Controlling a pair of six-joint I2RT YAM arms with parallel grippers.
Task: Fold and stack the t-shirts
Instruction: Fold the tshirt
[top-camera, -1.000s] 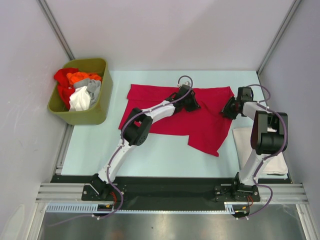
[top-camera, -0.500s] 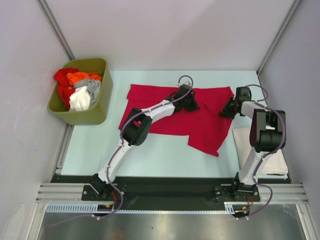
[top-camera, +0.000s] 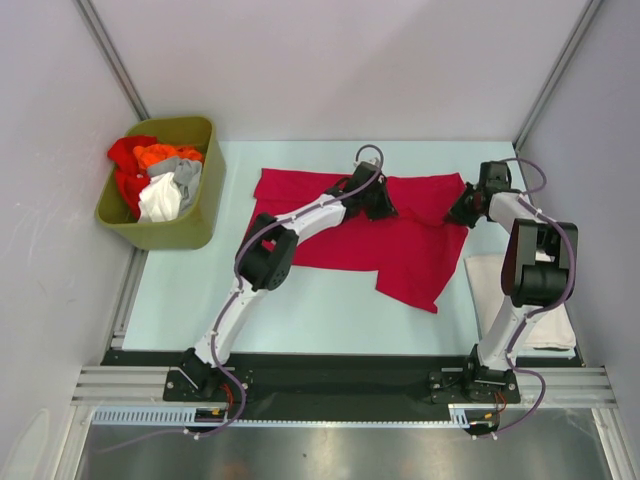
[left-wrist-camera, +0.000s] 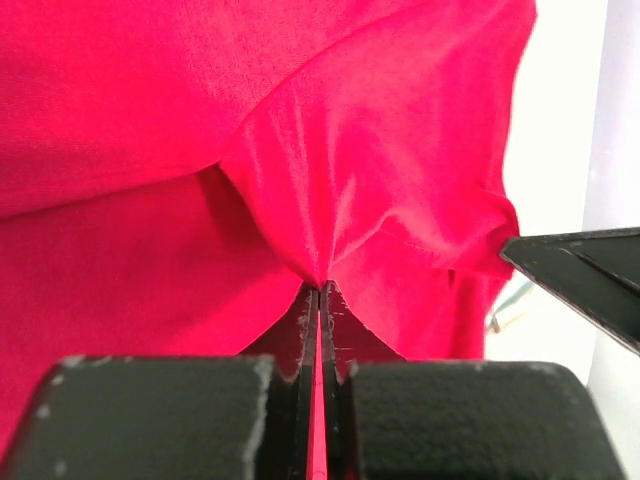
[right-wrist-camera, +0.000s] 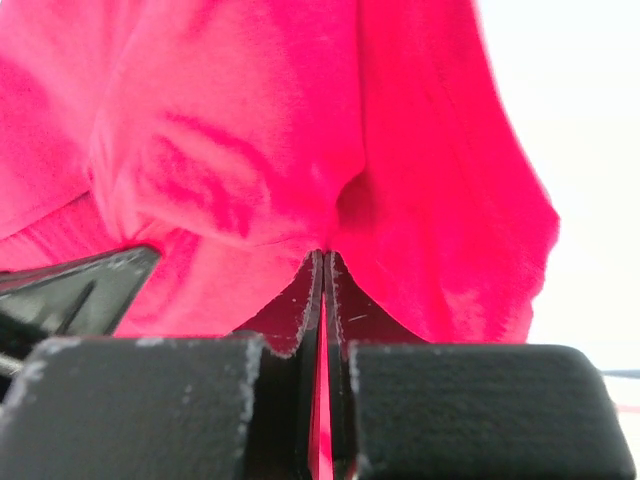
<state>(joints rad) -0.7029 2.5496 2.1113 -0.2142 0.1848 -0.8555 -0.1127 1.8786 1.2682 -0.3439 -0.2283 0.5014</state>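
Crimson shirt (top-camera: 400, 255) lies spread on the counter (top-camera: 300, 310). Left claw (left-wrist-camera: 320, 290) and right claw (right-wrist-camera: 325, 257) clamp cloth well in from its far edge, probably for folding.

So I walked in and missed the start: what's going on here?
Both arms are handling one crimson-red t-shirt spread on the table. The left gripper is shut on cloth near its middle, the right gripper on cloth in from its right edge. An off-white t-shirt lies by the right arm, and more t-shirts wait in the olive-green bin.
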